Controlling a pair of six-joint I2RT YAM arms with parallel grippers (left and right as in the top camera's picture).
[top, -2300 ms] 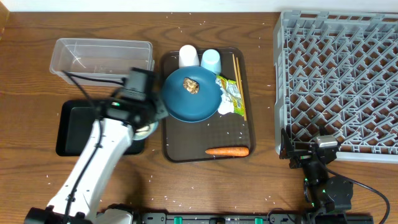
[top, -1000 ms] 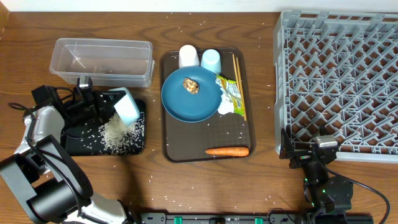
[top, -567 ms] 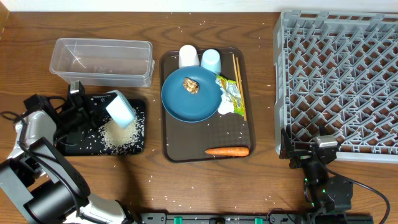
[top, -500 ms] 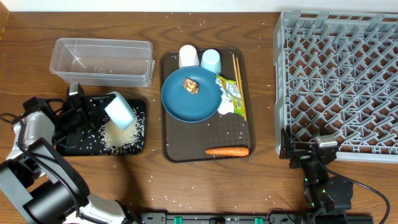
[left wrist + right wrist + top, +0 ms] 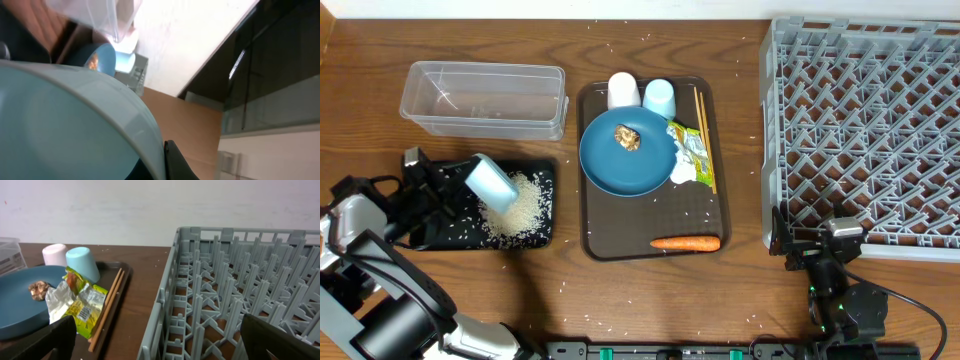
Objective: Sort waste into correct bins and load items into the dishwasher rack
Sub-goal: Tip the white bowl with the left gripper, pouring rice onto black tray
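Left gripper clamps the tilted bowl over the black tray — rice shows overhead only (right gripper splayed, empty).

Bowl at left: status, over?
Left gripper shut on light-blue bowl, tipped above black tray. Rice pile in tray. Right gripper open, by dishwasher rack. Nothing blocking.

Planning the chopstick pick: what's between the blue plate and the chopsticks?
The crumpled wrapper, against the blue plate and beside the chopsticks; overhead view shows it.
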